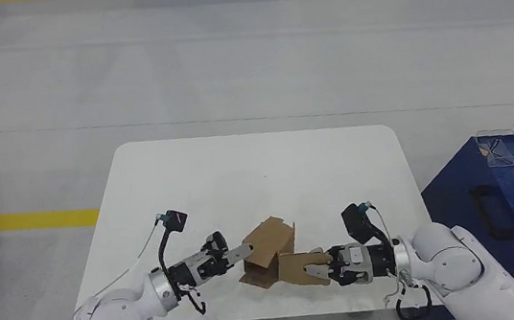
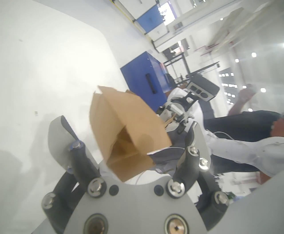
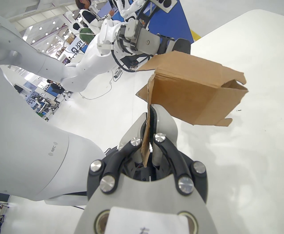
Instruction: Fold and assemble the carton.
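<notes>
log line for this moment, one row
carton: part-opened, flaps loose, near front edge of table | right claw: shut on one flap | left claw: open, at carton's other side

Carton (image 1: pixel 270 250) near the table's (image 1: pixel 238 162) front edge; left tool (image 1: pixel 245 251) on its left; right tool (image 1: pixel 320 266) on its right.

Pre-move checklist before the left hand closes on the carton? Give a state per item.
1. Grip: right hand shut on the flap: ok.
2. Ready: left hand open, fingers either side of the carton: ok.
3. Carton squared up: not ok, it is skewed with the end flaps unfolded.
4. Carton bottom resting on the table: cannot tell.
5. Carton inside the table's edge: ok, though near the front.
</notes>
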Motion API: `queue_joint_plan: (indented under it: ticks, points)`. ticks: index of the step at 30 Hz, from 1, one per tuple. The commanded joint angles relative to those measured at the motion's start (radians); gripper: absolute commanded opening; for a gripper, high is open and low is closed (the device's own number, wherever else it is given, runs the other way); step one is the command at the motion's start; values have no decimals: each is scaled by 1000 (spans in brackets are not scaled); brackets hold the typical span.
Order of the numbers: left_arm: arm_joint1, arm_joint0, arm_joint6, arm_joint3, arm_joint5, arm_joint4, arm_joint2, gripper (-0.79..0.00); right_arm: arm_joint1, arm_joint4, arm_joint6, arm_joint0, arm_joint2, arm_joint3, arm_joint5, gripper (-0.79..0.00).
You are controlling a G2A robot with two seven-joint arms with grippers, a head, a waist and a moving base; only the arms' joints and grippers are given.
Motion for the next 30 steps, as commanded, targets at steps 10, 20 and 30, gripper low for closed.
queue_joint_plan:
  ticks: [10, 20, 30]
  points:
    - [22, 97, -55, -133, 76, 229, -28, 0, 17, 57, 39, -14, 33, -39, 87, -785]
    - [24, 16, -150, -81, 185, 243, 38, 0, 16, 62, 68, 20, -28, -40, 110, -785]
    - [17, -61, -142, -2, 196, 250, 135, 0, 11, 97, 51, 57, -83, -3, 97, -785]
